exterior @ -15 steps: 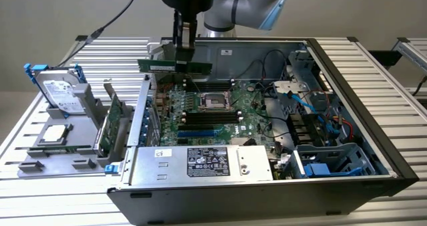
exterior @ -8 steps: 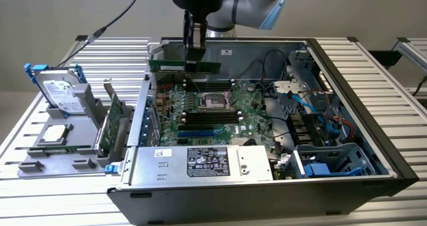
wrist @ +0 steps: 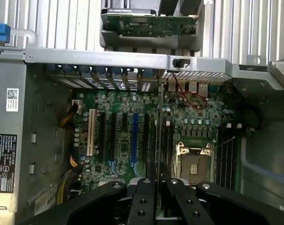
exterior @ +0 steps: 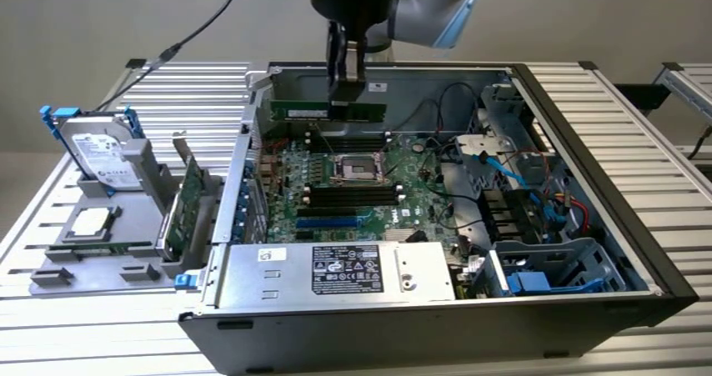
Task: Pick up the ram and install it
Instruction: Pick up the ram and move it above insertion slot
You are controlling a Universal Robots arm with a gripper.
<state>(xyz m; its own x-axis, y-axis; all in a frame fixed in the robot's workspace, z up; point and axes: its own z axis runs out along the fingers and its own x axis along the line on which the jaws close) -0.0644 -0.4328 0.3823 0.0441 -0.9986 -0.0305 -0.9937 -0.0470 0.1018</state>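
Here, on the exterior view's left, a grey tray point(exterior: 67, 272) is lying on the slatted table point(exterior: 623, 109). It is carrying a drive point(exterior: 98, 155) standing in a blue frame, a chip point(exterior: 92, 223) lying flat, and a green card point(exterior: 192, 201) standing on edge at the side nearest the case point(exterior: 445, 343). The case is lying open in the middle, with its supply point(exterior: 333, 269) sitting along the near wall and the board point(exterior: 323, 163) showing beyond it. The socket point(exterior: 358, 166) is sitting mid-board, with black slots point(exterior: 350, 195) running along its near side.

Above the far side of the socket, the gripper point(exterior: 346, 102) is hanging straight down from the arm. Its jaws are standing narrow and pinching the ram point(exterior: 300, 110) by its upper edge. The ram is hanging level, lengthwise along the back wall, and looking clear of the board beneath. In the wrist view the ram point(wrist: 159, 136) is showing edge-on as a thin line running out from the gripper point(wrist: 158, 183), passing beside the socket.

On the exterior view's right, blue cables point(exterior: 503, 166) and a cage point(exterior: 556, 268) are sitting in the case's end.
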